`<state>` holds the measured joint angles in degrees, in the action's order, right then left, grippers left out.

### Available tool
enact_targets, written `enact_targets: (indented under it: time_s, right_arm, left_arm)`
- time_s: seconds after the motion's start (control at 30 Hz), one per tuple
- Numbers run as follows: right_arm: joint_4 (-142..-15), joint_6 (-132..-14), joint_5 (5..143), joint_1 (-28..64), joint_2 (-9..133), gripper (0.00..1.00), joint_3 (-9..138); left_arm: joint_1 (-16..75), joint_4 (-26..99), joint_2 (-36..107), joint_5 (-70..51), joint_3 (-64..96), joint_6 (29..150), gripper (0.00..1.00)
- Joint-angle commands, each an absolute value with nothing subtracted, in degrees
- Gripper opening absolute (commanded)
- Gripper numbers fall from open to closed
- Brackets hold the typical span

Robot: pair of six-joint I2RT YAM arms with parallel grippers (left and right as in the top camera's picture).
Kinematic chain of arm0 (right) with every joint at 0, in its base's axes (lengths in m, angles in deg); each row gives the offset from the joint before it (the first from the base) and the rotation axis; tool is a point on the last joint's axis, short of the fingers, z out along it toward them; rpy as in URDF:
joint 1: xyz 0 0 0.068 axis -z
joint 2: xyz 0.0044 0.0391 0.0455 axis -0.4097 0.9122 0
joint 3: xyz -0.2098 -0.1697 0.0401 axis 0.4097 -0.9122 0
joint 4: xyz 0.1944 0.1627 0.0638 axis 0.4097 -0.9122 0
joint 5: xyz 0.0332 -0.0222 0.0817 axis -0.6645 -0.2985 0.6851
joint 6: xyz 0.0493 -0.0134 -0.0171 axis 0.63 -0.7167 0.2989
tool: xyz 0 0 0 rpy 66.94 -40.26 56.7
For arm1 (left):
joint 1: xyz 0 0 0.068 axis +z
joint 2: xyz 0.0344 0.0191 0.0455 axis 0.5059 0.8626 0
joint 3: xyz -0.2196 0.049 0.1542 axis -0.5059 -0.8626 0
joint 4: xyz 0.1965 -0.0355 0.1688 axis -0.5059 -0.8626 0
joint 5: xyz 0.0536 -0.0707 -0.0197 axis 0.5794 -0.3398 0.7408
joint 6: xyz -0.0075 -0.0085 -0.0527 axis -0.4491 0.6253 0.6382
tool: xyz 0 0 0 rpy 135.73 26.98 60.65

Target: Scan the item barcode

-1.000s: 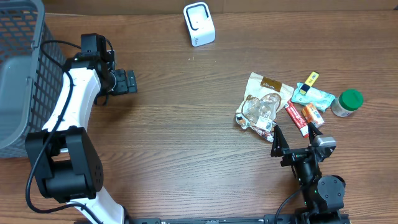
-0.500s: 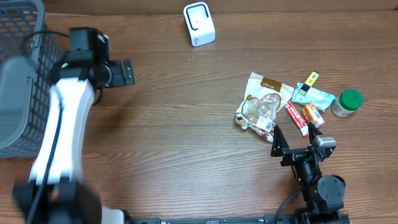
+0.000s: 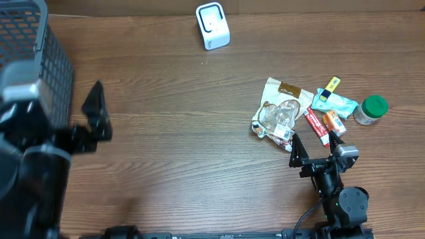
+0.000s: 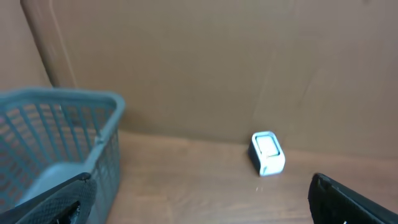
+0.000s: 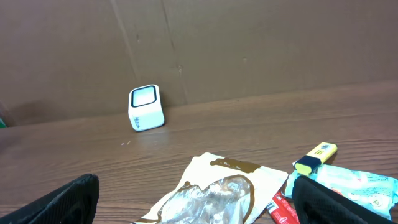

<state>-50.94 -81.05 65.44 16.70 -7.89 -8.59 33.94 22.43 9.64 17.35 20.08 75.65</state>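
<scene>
Soft, even light throughout, though the left arm (overhead) is motion-blurred.

In front of the white scanner and off to its left the wooden table lies bare, a broad stretch with room to pass freely. Farther left of the scanner the grey mesh basket walls off the corner, and the left arm hangs high beside it. Right of the scanner and nearer the front, a snack bag, red tube, yellow highlighter, teal pouch and green-lidded jar crowd together, barring low passage there.
</scene>
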Motion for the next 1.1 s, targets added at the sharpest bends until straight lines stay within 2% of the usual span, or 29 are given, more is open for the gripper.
enact_targets:
  time_s: [0.0, 0.23, 0.43, 0.53, 0.67, 0.9, 1.07]
  right_arm:
    - [-50.64, -81.00, 65.50, 16.98, -8.50, 1.00, -9.18]
    - [-50.64, -81.00, 65.50, 16.98, -8.50, 1.00, -9.18]
    - [-50.64, -81.00, 65.50, 16.98, -8.50, 1.00, -9.18]
    - [-50.64, -81.00, 65.50, 16.98, -8.50, 1.00, -9.18]
    - [-50.64, -81.00, 65.50, 16.98, -8.50, 1.00, -9.18]
    - [-50.64, -81.00, 65.50, 16.98, -8.50, 1.00, -9.18]
    - [-50.66, -81.00, 65.50, 16.98, -8.50, 1.00, -9.18]
  left_arm:
    - [33.73, 22.26, 9.53, 17.11, 19.47, 75.02, 1.00]
    - [33.73, 22.28, 4.76, 17.11, 10.40, 75.02, 1.00]
    - [33.75, 16.75, -3.37, 18.01, -3.57, 74.78, 1.00]
    - [33.75, 17.78, -8.83, 18.18, -10.50, 74.91, 1.00]
    - [33.75, 30.87, -16.85, 17.44, -18.85, 75.02, 1.00]
    - [33.75, 66.37, -30.95, 12.06, -33.77, 75.02, 1.00]
    - [33.75, 82.78, -35.21, 9.83, -43.37, 76.00, 1.00]
